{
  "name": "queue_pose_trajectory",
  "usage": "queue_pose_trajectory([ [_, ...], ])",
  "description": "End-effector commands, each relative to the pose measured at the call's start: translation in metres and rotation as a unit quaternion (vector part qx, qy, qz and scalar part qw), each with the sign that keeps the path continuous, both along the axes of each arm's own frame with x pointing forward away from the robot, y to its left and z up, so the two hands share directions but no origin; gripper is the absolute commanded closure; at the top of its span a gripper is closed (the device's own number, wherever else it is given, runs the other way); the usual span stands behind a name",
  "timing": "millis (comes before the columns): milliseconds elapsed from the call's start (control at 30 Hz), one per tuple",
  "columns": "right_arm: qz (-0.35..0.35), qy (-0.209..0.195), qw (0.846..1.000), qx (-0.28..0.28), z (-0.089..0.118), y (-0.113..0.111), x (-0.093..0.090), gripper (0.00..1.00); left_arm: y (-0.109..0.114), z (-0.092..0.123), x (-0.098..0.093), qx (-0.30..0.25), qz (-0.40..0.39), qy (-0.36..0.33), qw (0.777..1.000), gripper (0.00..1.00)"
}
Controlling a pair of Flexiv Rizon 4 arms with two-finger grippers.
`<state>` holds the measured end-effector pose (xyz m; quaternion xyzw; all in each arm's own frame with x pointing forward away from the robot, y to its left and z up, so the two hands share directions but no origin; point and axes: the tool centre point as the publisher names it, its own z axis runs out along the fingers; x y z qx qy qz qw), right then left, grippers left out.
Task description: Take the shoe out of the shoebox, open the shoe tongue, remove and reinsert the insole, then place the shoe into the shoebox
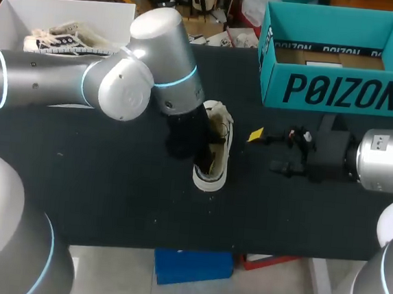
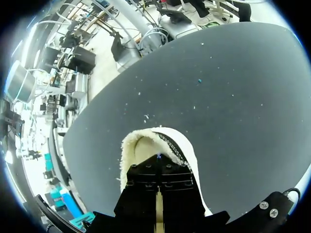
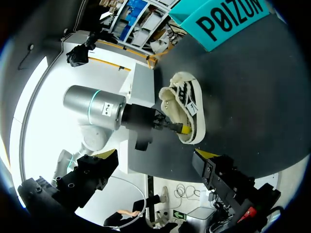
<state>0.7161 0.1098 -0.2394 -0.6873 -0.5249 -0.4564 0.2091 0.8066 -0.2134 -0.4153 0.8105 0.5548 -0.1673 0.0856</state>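
A cream sneaker (image 1: 215,164) lies on the black table (image 1: 110,187), its heel toward the near edge. My left gripper (image 1: 209,147) comes in from the left and is shut, with its fingertips down inside the shoe's opening (image 2: 146,145). The right wrist view shows its yellow tips (image 3: 183,129) at the shoe (image 3: 187,104); whether they pinch the insole is hidden. To the right of the shoe my right gripper (image 1: 268,152) hangs open and holds nothing, one yellow fingertip (image 3: 206,155) pointing at the shoe. The teal shoebox (image 1: 339,91) stands open at the back right.
A white box (image 1: 15,14) at the back left holds another sneaker (image 1: 65,39). My left arm's big elbow (image 1: 160,54) hangs over the table's back left. Bare black table lies in front of the shoe and between the shoe and the teal box.
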Motion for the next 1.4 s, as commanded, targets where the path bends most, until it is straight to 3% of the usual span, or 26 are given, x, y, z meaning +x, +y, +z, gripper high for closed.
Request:
queue_pose_trajectory([
  [33, 0.000, 0.000, 1.000, 0.000, 0.000, 0.000, 0.000, 0.00, -0.006, -0.008, 0.000, 0.003, 0.001, 0.001, 1.000, 1.00],
  [167, 0.000, 0.000, 1.000, 0.000, 0.000, 0.000, 0.000, 0.00, -0.004, 0.010, -0.001, -0.027, 0.010, 0.025, 0.999, 1.00],
  [367, 0.000, 0.000, 1.000, 0.000, 0.000, 0.000, 0.000, 0.00, 0.007, 0.053, 0.002, -0.086, 0.040, 0.079, 0.992, 1.00],
  [533, 0.000, 0.000, 1.000, 0.000, 0.000, 0.000, 0.000, 0.00, 0.020, 0.087, 0.022, -0.145, 0.079, 0.107, 0.980, 1.00],
  [767, 0.000, 0.000, 1.000, 0.000, 0.000, 0.000, 0.000, 0.00, 0.029, 0.122, 0.064, -0.210, 0.131, 0.074, 0.966, 1.00],
  [900, 0.000, 0.000, 1.000, 0.000, 0.000, 0.000, 0.000, 0.00, 0.028, 0.125, 0.084, -0.222, 0.158, 0.055, 0.961, 1.00],
  [1400, 0.000, 0.000, 1.000, 0.000, 0.000, 0.000, 0.000, 0.00, 0.003, 0.098, 0.128, -0.202, 0.197, 0.021, 0.959, 1.00],
])
